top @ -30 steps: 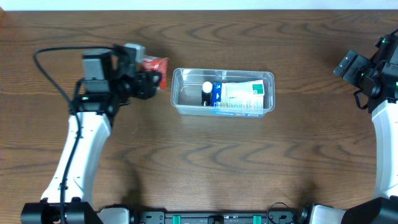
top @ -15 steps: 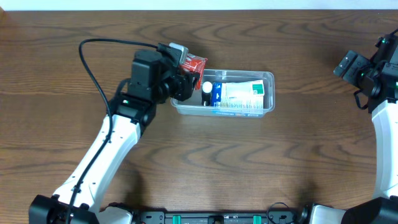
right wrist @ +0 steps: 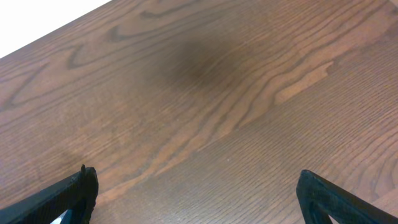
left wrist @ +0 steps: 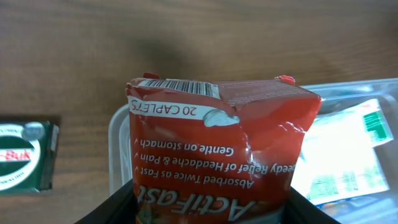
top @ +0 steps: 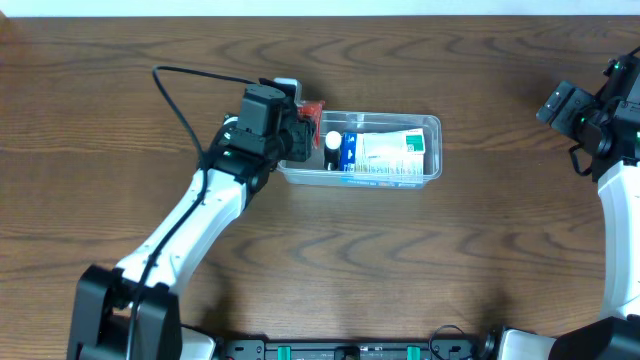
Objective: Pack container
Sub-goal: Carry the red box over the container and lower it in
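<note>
The clear plastic container point(top: 432, 125) sits in the middle of the table, holding a blue and white box point(top: 385, 150) and a small white-capped item point(top: 332, 141). My left gripper point(top: 305, 130) is shut on a red ActiFast packet point(top: 314, 108) and holds it over the container's left end. In the left wrist view the red packet point(left wrist: 221, 143) fills the jaws point(left wrist: 211, 208), with the container's rim point(left wrist: 115, 134) below it and a white and green pack point(left wrist: 348, 152) inside. My right gripper point(right wrist: 196, 199) is open and empty over bare wood at the far right point(top: 585, 118).
A small green box point(left wrist: 25, 155) lies on the table to the left of the container in the left wrist view. The table is dark wood, and a white strip runs along its far edge point(top: 320, 6).
My left arm has carried the red packet rightward, from left of the container to over its left end. The right arm has not moved.
</note>
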Controlling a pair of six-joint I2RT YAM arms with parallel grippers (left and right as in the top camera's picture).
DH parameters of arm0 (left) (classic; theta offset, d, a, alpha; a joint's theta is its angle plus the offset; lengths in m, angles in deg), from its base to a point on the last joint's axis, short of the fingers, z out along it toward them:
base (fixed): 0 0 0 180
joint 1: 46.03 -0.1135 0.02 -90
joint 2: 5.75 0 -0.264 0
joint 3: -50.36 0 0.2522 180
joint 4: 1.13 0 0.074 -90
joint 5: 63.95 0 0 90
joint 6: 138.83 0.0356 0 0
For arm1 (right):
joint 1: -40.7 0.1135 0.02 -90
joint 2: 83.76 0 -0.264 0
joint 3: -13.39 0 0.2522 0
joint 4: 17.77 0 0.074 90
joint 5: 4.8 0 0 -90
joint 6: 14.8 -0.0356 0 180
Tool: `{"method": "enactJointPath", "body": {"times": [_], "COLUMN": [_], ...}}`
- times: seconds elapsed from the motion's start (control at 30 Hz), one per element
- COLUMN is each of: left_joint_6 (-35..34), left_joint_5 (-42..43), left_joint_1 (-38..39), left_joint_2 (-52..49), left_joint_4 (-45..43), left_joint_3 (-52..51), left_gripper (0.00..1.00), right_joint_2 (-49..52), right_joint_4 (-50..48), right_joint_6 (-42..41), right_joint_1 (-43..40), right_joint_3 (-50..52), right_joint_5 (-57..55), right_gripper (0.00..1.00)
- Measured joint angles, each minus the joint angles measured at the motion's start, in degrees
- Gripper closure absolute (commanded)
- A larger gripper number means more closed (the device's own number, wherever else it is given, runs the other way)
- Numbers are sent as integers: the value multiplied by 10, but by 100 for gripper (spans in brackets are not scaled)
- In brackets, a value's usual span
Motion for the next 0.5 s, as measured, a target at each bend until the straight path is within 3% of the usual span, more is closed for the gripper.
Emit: {"method": "enactJointPath", "body": {"times": [0.5], "left_joint_6": [-60], "left_joint_5": [-4], "left_joint_1": [0], "left_joint_2": [-17], "left_joint_4": [56], "left_joint_3": [0], "left_gripper": [46], "right_joint_2": [0], "right_joint_4": [0], "right_joint_6": [0], "right_joint_1": [0], "right_joint_3": [0], "right_joint_5": [0], "right_gripper": [1]}}
